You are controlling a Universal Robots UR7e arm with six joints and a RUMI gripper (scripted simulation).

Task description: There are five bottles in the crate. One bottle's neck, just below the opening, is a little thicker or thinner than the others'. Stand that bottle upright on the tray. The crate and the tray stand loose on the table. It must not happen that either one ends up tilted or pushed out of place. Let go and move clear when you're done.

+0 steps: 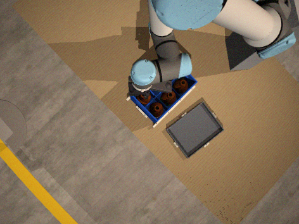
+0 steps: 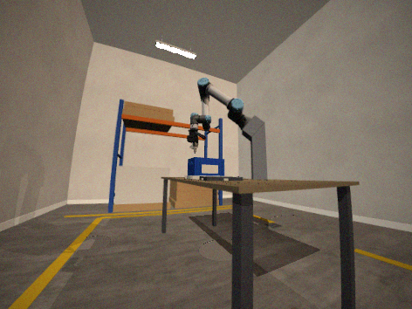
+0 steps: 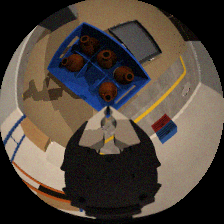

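Wooden table (image 2: 279,185) | grey walls, yellow floor line (image 1: 31,185) | tool (image 2: 194,149) clenched, holding nothing

fifth bottle hidden under the wrist in top view, arm (image 1: 244,16) cropped by frame edge

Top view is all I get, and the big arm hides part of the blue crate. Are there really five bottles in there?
Observer: Yes. The wrist view looks straight down into the crate and shows five brown bottles, each in its own compartment.
Operator: Is the gripper holding one?
Observer: No. In the wrist view the gripper is shut, with nothing between its fingers.
Operator: Is it touching the crate?
Observer: No. The exterior view shows it hanging above the crate with a gap between them.
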